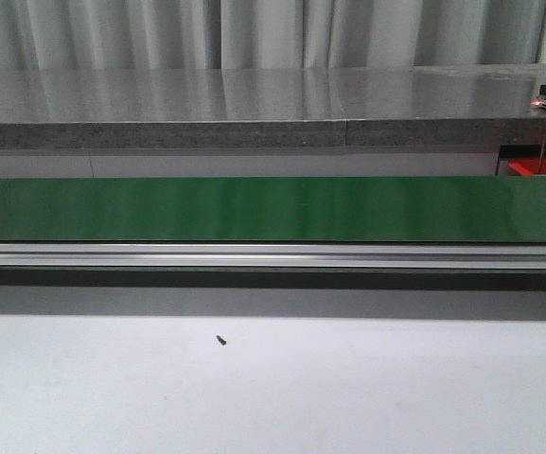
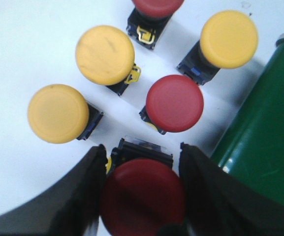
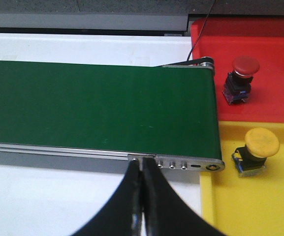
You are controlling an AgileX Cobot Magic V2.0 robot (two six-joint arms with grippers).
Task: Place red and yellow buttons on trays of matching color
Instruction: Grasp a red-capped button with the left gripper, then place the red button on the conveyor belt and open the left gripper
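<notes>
I see the green conveyor belt (image 3: pixel 97 105) running bare toward the red tray (image 3: pixel 274 73) and yellow tray (image 3: pixel 230 201), each holding one matching button so far. My left gripper (image 2: pixel 142 196) holds a red button (image 2: pixel 142 199), fingers closed around it; five more wait nearby. My right gripper (image 3: pixel 142 169) is pressed together, empty.
</notes>
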